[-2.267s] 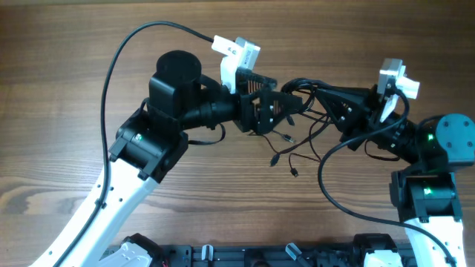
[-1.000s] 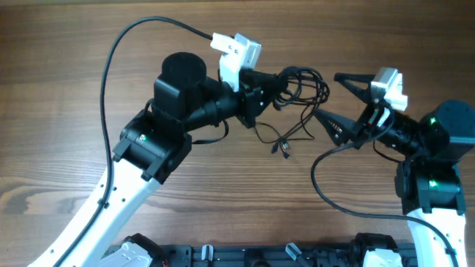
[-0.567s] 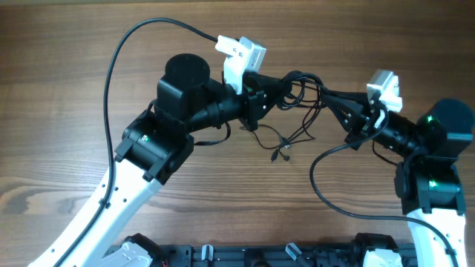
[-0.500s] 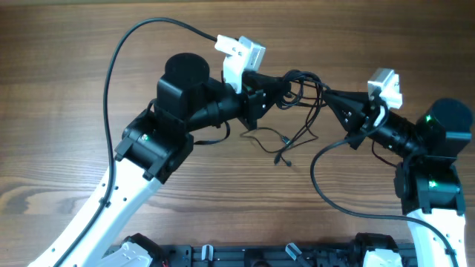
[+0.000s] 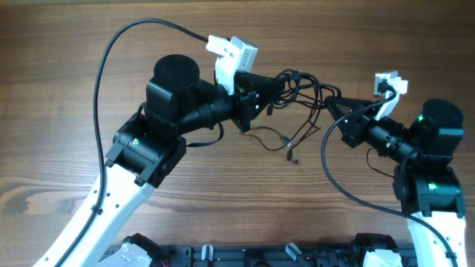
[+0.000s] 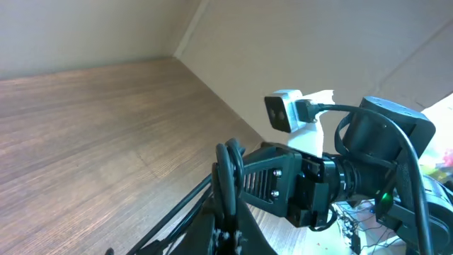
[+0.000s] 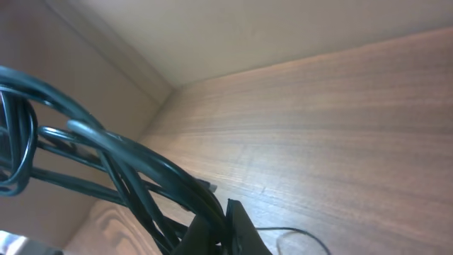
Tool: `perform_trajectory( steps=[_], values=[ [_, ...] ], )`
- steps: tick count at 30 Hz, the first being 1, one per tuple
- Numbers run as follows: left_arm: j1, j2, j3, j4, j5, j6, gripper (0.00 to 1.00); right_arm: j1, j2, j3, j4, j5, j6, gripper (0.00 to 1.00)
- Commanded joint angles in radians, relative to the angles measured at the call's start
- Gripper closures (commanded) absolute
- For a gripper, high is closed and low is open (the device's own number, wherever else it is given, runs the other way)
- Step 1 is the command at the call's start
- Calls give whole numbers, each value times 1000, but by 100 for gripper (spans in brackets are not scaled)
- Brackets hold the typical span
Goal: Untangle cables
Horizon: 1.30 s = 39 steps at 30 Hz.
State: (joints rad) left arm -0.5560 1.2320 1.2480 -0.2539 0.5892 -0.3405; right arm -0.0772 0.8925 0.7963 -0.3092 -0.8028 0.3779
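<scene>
Left gripper (image 5: 266,90) and right gripper (image 5: 333,107) each clamp the cables (image 5: 300,80), strung between them at 1 o'clock over the desk (image 5: 59,59). The bunch looks knotted, so most untangling remains.

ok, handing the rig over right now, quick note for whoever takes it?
left gripper: shut on the cables.
right gripper: shut on the same clump from the opposite side.
cables: tangled clump stretched between the two grippers, off the table; loose ends dangle toward the wood.
done: both grips set.
left: nothing separated yet; probably ease the arms apart, then lay the strands out singly.
</scene>
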Motion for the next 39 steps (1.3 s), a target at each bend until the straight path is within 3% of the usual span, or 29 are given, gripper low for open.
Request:
perform_trajectory(
  steps=[1, 2, 4, 5, 6, 7, 9, 11, 13, 16, 20, 24, 28, 34, 39],
  values=[
    [22, -63, 13, 27, 10, 25, 96, -21, 13, -3, -45, 152, 164, 96],
    [22, -67, 13, 34, 78, 104, 96, -21, 14, -3, -46, 152, 195, 96],
    [21, -77, 13, 41, 191, 216, 96, -21, 14, -3, -39, 153, 232, 82],
    [21, -79, 13, 41, 215, 233, 96, -21, 14, -3, -39, 153, 242, 80],
    [21, -79, 13, 41, 225, 233, 96, -21, 14, -3, -34, 153, 259, 67],
    [21, -79, 13, 43, 264, 233, 96, -21, 14, -3, -21, 153, 259, 60],
    [21, -79, 13, 57, 316, 233, 96, -21, 14, -3, -16, 153, 261, 55],
    [23, -78, 13, 56, 300, 233, 96, -21, 14, -3, -17, 153, 256, 48],
    [23, -79, 13, 56, 244, 232, 96, -21, 14, -3, -21, 151, 249, 21],
    [23, -78, 13, 34, 66, 150, 96, -21, 13, -3, -16, 96, 189, 0],
    [23, -78, 13, -1, -145, -5, 96, -21, -10, -3, -17, 82, 86, 0],
    [23, -78, 13, 8, -234, -142, 96, -21, -73, -3, -21, 97, -39, 0],
    [19, -69, 13, 10, -245, -310, 96, -21, -85, -3, -19, -87, -266, 0],
    [-73, -58, 13, 11, -224, -356, 96, -21, -63, -3, 51, 10, -267, 0],
    [-111, -55, 13, 10, -224, -356, 96, -21, -40, -3, 80, 83, -178, 0]
  ],
)
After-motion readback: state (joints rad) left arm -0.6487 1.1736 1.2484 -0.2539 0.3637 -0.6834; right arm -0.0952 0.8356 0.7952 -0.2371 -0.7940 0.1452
